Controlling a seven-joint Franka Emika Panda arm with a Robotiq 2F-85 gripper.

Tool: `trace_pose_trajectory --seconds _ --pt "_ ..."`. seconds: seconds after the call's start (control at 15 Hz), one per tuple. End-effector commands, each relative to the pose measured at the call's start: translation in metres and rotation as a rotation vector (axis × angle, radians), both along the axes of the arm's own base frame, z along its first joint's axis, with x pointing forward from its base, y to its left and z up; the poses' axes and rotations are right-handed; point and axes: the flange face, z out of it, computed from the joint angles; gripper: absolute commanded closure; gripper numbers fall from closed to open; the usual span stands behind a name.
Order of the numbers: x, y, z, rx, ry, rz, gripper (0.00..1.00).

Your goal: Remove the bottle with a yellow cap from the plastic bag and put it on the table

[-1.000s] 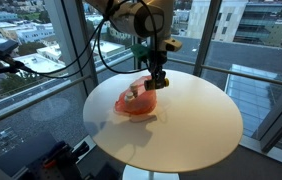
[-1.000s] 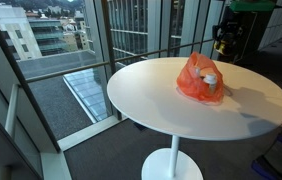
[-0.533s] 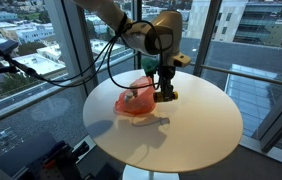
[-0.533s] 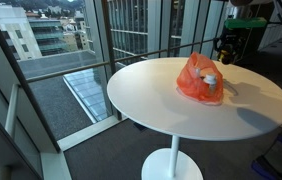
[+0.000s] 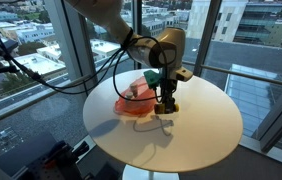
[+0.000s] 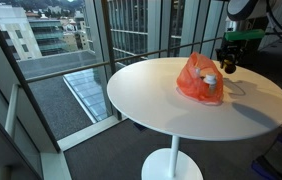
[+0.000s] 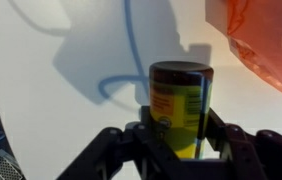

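Jaws of the black Robotiq gripper (image 7: 178,132) stand partly closed, pressed against both sides of a small cylindrical bottle with a yellow label (image 7: 178,100). In the wrist view the bottle fills the gap between them and its lower part is hidden behind the fingers. Its top looks dark there, so the cap's colour cannot be told. The bottle is clear of the crumpled orange plastic bag (image 7: 266,45), which fills the upper right of that view with bare tabletop between the two.

In both exterior views the bag (image 5: 133,102) (image 6: 199,80) lies on the round white table (image 5: 203,132) (image 6: 146,100), well in from every edge. Two small bottles with white caps show in the bag in both exterior views. The gripper (image 5: 167,104) (image 6: 229,67) hangs just beside the bag, low over the tabletop and away from the table's rim. The bottle between the jaws is hard to pick out in these views, and whether its base touches the table cannot be told.

Shadows of the arm and a looping cable fall on the white surface (image 7: 51,80) behind the bottle.
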Motion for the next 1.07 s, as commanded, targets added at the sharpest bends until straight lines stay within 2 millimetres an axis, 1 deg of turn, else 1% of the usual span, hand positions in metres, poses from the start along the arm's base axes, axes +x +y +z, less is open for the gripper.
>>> trace_pose_trajectory --seconds 0.0,0.4,0.6,0.87,0.93,1.0 --pt "-0.002 0.005 -0.011 -0.010 -0.021 0.093 0.72" --pt "-0.009 0.020 -0.037 0.001 -0.033 0.207 0.72" --pt "-0.012 0.019 -0.046 0.001 -0.014 0.233 0.72" --pt "-0.013 0.017 -0.051 0.000 -0.004 0.239 0.72" --pt "-0.014 0.018 -0.051 -0.001 -0.004 0.241 0.22" --pt "-0.014 0.019 -0.050 -0.001 -0.007 0.244 0.20"
